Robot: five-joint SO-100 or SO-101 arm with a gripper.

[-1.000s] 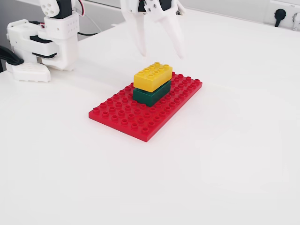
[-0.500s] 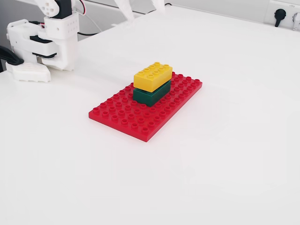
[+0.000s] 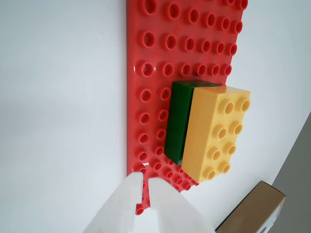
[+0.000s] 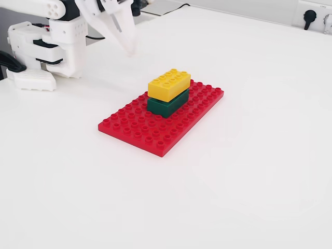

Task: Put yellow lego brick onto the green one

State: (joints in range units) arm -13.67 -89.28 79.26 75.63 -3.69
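The yellow lego brick (image 4: 168,84) sits stacked on the green one (image 4: 167,104), studs up, slightly offset. Both stand on a large flat red studded baseplate (image 4: 135,127) in the middle of the white table. In the wrist view the yellow brick (image 3: 214,133) covers most of the green one (image 3: 177,119) on the baseplate (image 3: 150,97). My gripper (image 4: 129,47) is up and away at the far left of the fixed view, clear of the stack. Its white fingers (image 3: 129,204) are nearly together with only a thin gap and hold nothing; the gripper (image 3: 146,182) hovers behind the baseplate, not over it.
The arm's white base (image 4: 46,49) stands at the far left of the table. A wall socket (image 4: 311,15) is at the back right. A brown box edge (image 3: 255,208) shows at the wrist view's lower right. White table surface surrounds the baseplate.
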